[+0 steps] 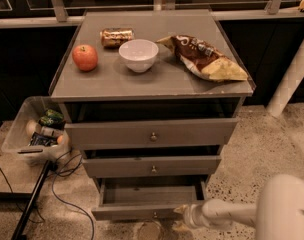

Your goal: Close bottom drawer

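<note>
The bottom drawer (pixel 124 212) is the lowest of three grey-brown drawers and stands partly pulled out. Its plain board floor (pixel 152 194) shows, and a small round knob (pixel 154 215) sits at the centre of its slim front. My gripper (pixel 185 216) is at floor level against the right part of that front, just right of the knob. My pale arm (pixel 229 213) reaches in from the lower right.
The middle drawer (pixel 152 167) and top drawer (pixel 152 133) also stand slightly out. On the cabinet top are an apple (pixel 85 57), a white bowl (pixel 138 55), a can (pixel 117 36) and a chip bag (pixel 204 58). A plastic bin (pixel 34 134) and cables (pixel 67 181) lie at the left.
</note>
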Controlling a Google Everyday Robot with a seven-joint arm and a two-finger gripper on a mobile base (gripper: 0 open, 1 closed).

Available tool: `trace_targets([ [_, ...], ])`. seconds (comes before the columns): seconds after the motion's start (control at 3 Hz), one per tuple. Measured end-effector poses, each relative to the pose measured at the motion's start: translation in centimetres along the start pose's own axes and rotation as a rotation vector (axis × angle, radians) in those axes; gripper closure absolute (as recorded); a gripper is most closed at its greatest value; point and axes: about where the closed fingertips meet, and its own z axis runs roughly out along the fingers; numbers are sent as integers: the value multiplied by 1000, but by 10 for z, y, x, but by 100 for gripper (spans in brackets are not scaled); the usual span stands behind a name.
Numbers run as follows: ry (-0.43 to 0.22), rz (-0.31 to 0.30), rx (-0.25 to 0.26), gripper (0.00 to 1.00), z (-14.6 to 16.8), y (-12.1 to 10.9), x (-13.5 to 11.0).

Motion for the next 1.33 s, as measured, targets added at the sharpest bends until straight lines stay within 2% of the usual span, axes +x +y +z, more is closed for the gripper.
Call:
trace_targets([
  [0.33, 22, -33, 13, 65, 22, -51, -5],
  [0.67, 22, -33, 13, 63, 22, -51, -5],
  [1.33, 22, -33, 13, 17, 22, -51, -5],
])
